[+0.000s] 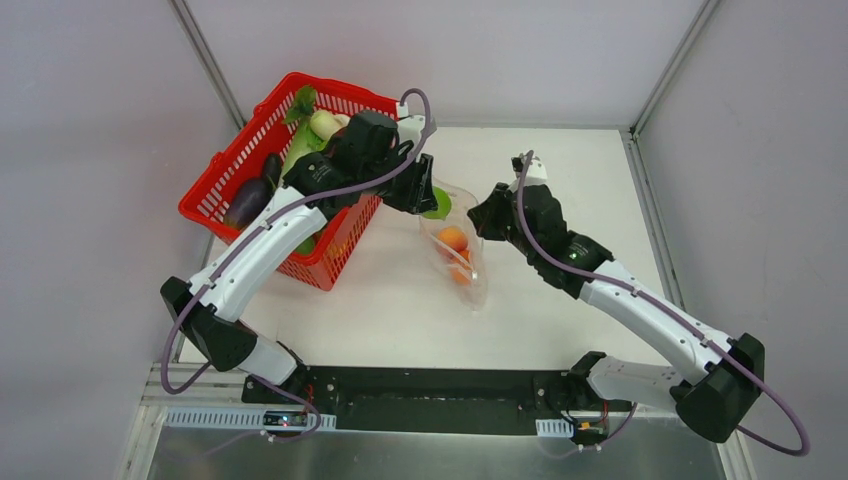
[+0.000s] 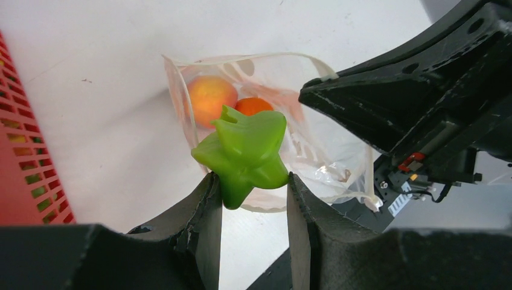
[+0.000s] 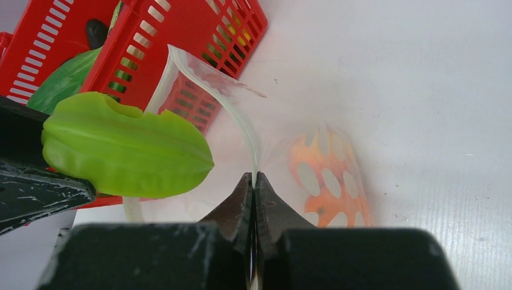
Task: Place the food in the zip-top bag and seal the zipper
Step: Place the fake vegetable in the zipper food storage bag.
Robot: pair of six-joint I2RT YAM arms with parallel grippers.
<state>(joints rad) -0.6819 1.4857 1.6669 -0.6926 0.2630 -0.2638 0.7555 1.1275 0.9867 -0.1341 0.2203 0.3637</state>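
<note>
Supporting every item, the white counter point(image 1: 560, 180) carries a red basket point(image 1: 232, 160) at its far left and the zip-top bag point(image 1: 478, 290) near its centre. The left arm point(image 1: 255, 255) reaches across the basket's near right corner; the right arm point(image 1: 640, 300) comes in from the near right, well apart from the basket. Basket contents: a dark purple eggplant point(image 1: 247, 200) at the near-left end, a second dark piece point(image 1: 271, 168) beside it nearer the basket's middle, a pale radish point(image 1: 325, 124) and a green leafy piece point(image 1: 303, 102) at the far end.

The zip-top bag lies just right of the basket, body resting on the counter, mouth turned toward the far side and spread into a wide loop. In the right wrist view the basket wall shows behind the bag mouth, close to it.

Left end effector point(image 2: 252, 181): gripping a green star-shaped fruit point(image 2: 247, 151) between both fingers. The fruit sits at the bag mouth, in front of the opening; whether its tip has passed the rim cannot be told.

Right end effector point(image 3: 253, 178): fully closed, pinching the zip-top bag at the zipper point(image 3: 224, 104) on the right-hand side of the mouth. The zipper strip curves away from the fingertips and is unsealed.

Inside the bag: a peach-coloured round fruit point(image 2: 210, 96) and, just beside it, a small orange fruit point(image 2: 253, 106), both visible through the clear plastic
</note>
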